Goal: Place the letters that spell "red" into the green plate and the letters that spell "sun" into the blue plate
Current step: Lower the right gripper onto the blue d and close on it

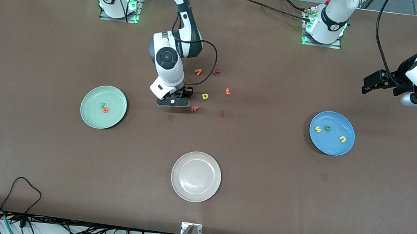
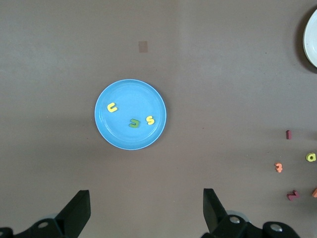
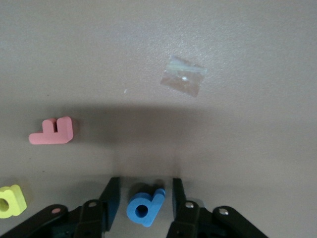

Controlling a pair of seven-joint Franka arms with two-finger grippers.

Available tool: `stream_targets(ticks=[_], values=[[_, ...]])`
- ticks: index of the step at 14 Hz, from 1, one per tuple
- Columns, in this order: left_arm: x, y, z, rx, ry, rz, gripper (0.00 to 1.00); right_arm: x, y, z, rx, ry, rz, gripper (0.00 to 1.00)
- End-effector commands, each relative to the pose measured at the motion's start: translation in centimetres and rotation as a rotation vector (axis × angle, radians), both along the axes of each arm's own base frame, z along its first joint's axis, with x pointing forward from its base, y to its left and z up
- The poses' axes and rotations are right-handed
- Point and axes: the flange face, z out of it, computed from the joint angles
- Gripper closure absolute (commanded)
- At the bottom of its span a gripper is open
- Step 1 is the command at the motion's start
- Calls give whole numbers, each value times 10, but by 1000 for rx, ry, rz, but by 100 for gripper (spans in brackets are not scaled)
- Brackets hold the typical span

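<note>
The blue "d" [image 3: 143, 209] lies flat on the table between the fingers of my right gripper [image 3: 144, 182], which is open with a gap on each side; in the front view that gripper [image 1: 173, 103] hides it. The green plate [image 1: 92, 117] holds the teal "r" [image 1: 103, 104] and the orange "e" [image 1: 105, 109]. The blue plate [image 1: 331, 147] holds the yellow "s" [image 1: 318, 129], the dark green "n" [image 1: 328, 127] and the yellow "u" [image 1: 342, 139]. My left gripper [image 1: 367, 87] hangs open and empty over the table at the left arm's end, looking down on that blue plate [image 2: 124, 134].
Loose letters lie beside my right gripper: a yellow one [image 1: 205, 96], an orange "t" [image 1: 228, 91], dark red ones [image 1: 194, 109] [image 1: 222, 113] [image 1: 216, 71] and an orange one [image 1: 198, 71]. A cream-white plate [image 1: 194, 193] sits nearer the front camera. A tape patch [image 3: 183, 75] marks the table.
</note>
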Motion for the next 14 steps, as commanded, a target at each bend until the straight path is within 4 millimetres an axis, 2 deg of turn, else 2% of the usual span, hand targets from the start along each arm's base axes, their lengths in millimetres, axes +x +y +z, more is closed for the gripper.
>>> stream_targets(ticks=[1,9,10,13,14], values=[[0,-3,5,-8,-10,-30,0,-2,8,1,14,2,-8,48],[0,-4,5,-9,-8,-36,0,-11,10,-13,-8,18,11,48],[-1,-6,5,-9,-5,-39,0,-11,10,-13,-8,18,13,52],[-3,-11,6,-9,-2,-47,0,-12,9,-14,-10,26,20,81],[-3,-12,7,-9,-4,-48,0,-12,9,-15,-13,28,18,84]])
